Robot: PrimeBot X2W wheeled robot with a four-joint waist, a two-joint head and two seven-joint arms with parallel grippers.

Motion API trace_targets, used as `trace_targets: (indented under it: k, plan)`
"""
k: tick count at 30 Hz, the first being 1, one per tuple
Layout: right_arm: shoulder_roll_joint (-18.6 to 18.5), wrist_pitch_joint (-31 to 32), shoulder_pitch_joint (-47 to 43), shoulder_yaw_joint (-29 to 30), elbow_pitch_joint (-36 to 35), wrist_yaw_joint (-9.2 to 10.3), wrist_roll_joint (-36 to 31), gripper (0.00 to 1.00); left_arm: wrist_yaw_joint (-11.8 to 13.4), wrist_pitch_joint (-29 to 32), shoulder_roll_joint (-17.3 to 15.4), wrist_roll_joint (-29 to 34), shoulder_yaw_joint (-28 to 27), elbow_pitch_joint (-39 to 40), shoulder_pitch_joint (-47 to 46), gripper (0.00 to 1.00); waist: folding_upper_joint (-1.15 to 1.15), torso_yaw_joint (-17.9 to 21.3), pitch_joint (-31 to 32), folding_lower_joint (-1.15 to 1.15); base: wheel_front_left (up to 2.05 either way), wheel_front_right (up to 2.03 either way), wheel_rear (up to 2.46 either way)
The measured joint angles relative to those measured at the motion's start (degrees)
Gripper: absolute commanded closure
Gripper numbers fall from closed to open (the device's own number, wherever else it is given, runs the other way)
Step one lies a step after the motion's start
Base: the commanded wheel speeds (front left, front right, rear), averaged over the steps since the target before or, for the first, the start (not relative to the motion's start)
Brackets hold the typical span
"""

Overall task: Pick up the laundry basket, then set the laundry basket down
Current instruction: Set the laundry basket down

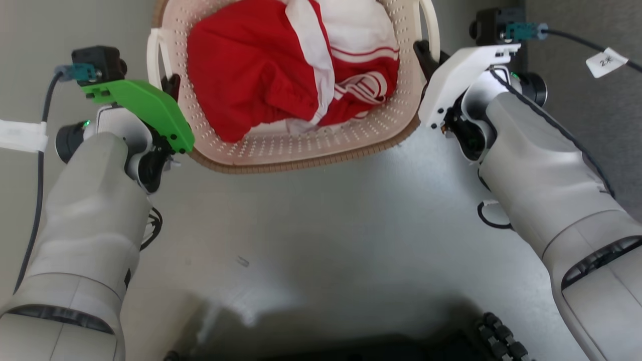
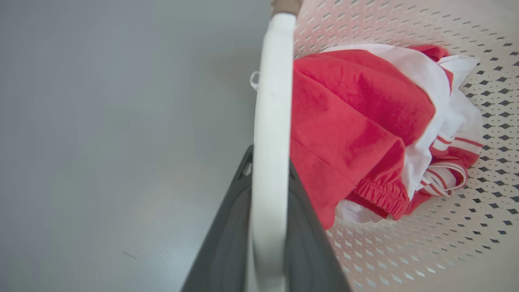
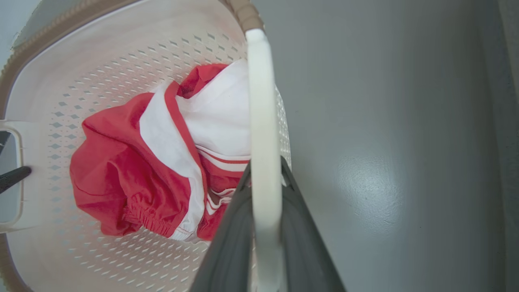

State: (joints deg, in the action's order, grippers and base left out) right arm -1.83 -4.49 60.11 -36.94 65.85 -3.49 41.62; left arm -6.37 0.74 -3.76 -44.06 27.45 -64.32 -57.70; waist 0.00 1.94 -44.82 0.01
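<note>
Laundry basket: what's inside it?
Crumpled red-and-white clothing lies in the laundry basket; bare perforated wall shows around it. The floor under the fabric is covered, so anything beneath can't be seen.

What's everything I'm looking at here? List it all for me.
laundry basket: one, cream with a brown rim, ahead between the two grippers.
handles: two, white, one on each side of the basket.
clothes: one bundle, red and white, inside the basket.
floor: one, grey, below the basket.
tag: one, white, upper right of the head view.
left gripper: one, dark fingers shut on a handle.
right gripper: one, dark fingers shut on the other handle.
arms: two, pale grey, lower left and lower right.
</note>
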Motion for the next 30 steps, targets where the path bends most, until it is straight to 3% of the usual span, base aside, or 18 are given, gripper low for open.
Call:
trace_targets:
  k: [9,30]
  plan:
    - [0.0,-1.7,1.9,-0.4,0.5,0.0,-0.4,1.0,0.0,-2.4,-0.2,0.9,0.4,-0.4,-1.7,1.0,0.0,0.0,-4.8,0.0,0.0,0.0,0.0]
    - [0.5,-2.5,4.0,-0.4,3.3,-0.11,-0.4,1.0,-0.2,-4.3,0.7,1.5,0.9,-3.0,-3.7,1.0,0.0,0.1,-8.6,-0.01,0.0,0.0,0.0]
